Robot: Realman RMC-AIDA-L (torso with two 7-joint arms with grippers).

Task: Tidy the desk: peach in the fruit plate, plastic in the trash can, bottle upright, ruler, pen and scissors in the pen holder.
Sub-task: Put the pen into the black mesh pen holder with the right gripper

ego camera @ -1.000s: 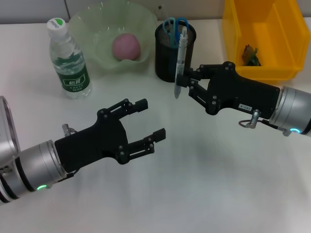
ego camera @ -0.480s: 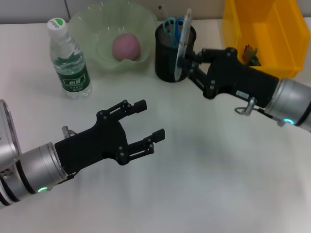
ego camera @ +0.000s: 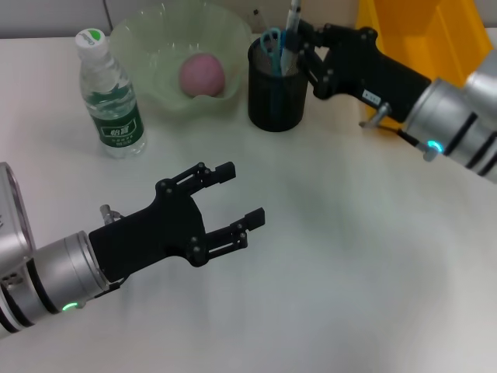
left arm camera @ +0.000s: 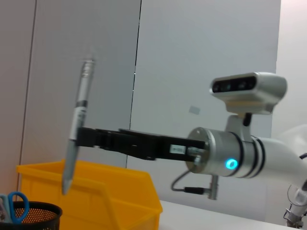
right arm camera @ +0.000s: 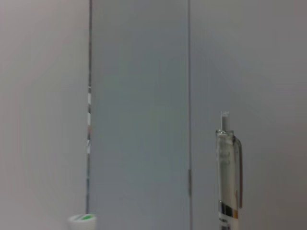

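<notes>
Above pen holder: right tool raised pen higher.

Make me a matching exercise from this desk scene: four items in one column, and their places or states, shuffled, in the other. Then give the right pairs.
Items
1. pen
2. peach
3. bottle
4. scissors

Places or states
A. standing upright on the desk, beside the fruit plate
B. held by the right gripper above the pen holder
C. handles up inside the pen holder
D. lying in the fruit plate

Pairs: 1-B, 2-D, 3-A, 4-C

The left gripper hangs open over the desk, holding nothing.
</notes>
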